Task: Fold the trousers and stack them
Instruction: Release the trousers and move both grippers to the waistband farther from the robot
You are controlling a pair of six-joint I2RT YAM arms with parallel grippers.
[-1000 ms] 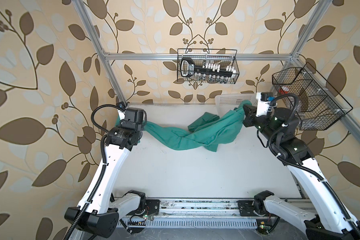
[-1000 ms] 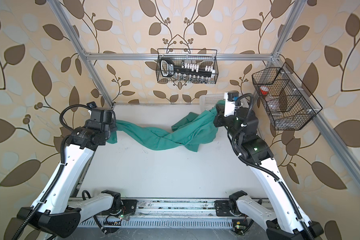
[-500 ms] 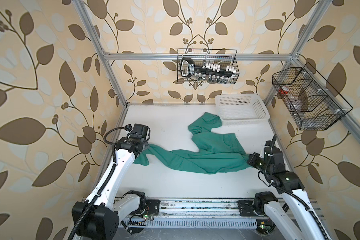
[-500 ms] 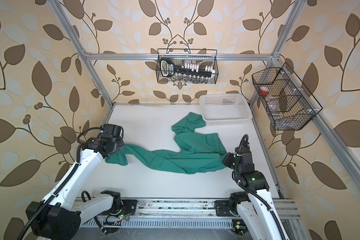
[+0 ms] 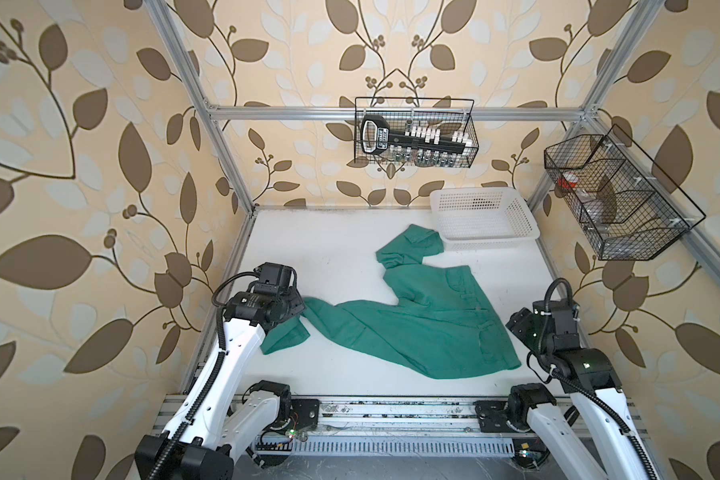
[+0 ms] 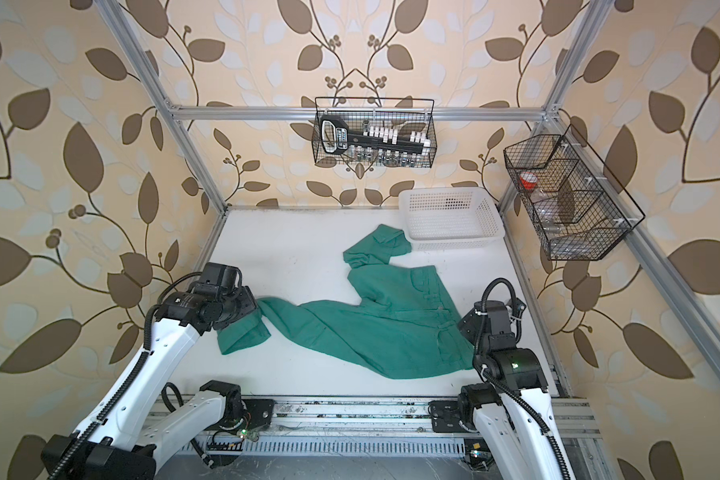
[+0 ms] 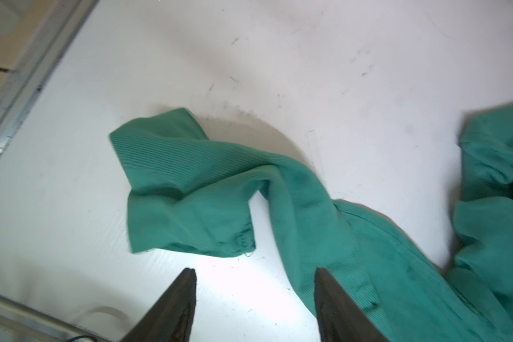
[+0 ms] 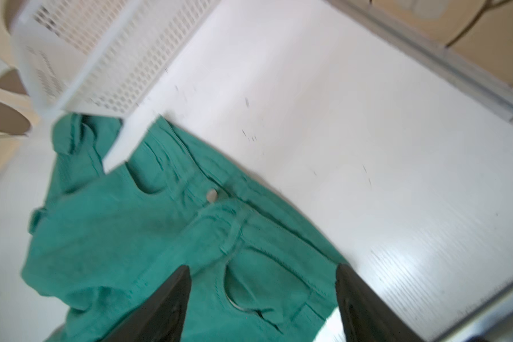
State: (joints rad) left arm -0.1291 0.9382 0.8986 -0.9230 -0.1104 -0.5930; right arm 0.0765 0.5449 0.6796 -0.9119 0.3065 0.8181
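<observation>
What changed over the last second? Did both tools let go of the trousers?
Yes. Both arms dragged the trousers from the far edge toward the near side and laid them on the table; the left tool and right tool then opened and released them. The white basket stayed put.

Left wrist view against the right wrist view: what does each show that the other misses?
Only the left wrist view: the crumpled leg cuff and the open left gripper. Only the right wrist view: the waistband button, the white perforated basket and the open right gripper. Both: the teal trousers lying on the white table, held by neither gripper.
</observation>
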